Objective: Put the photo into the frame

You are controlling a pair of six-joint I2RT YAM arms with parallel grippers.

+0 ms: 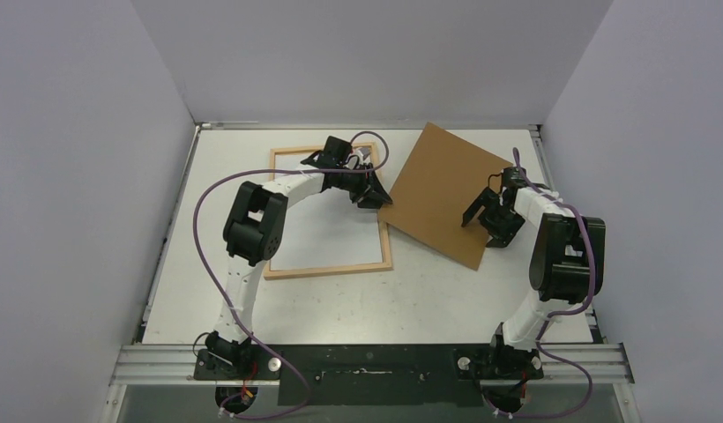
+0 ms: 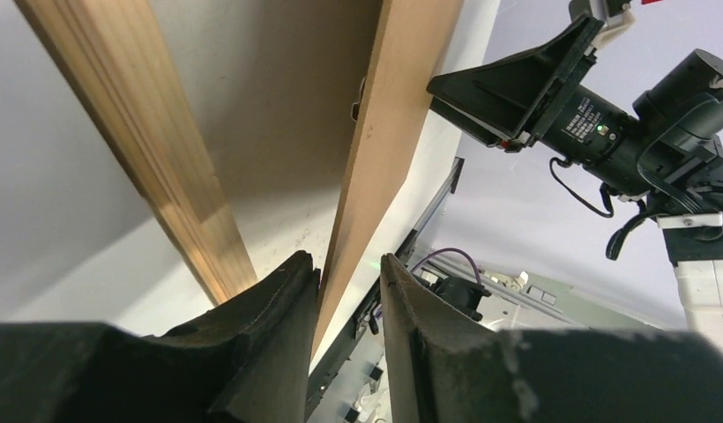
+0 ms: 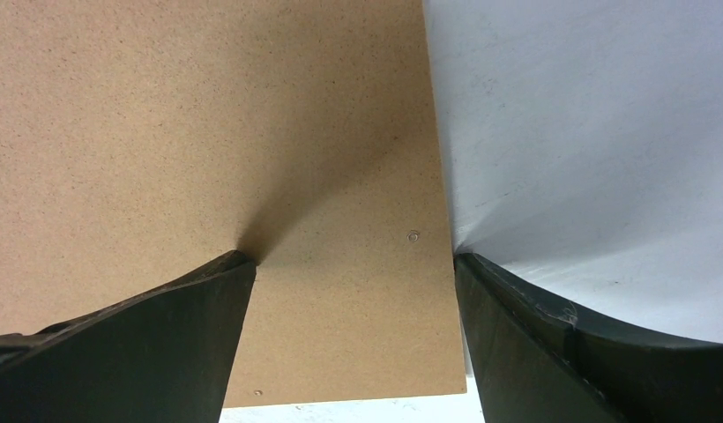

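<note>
Light wood on my left: one frame, a thin-railed rectangle lying flat on the white table, left of centre. The area inside its rails reads plain white. In the left wrist view, one of its rails runs diagonally just beside the fingers.

I count two arms, each trailing one purple cable. The left arm curves over the frame from its near-left corner, so the left gripper sits at the frame's right rail, towards the far end. That is where the left corner of the single brown backing board overlaps the rail. Up close, the left gripper has the board's thin edge running down between its two fingers, leaving open space beside the right finger. I read that as not clamped on the board.

The board lies rotated like a diamond, centre-right on the table, with its left corner over the frame.

Further right, the right arm bends in from the table's right side, and the right gripper is down over the board's right part. In its own view, the right gripper stands spread wide, grasping nothing. One fingertip touches the board's speckled surface, and the other is just past the board's edge over bare table
</note>
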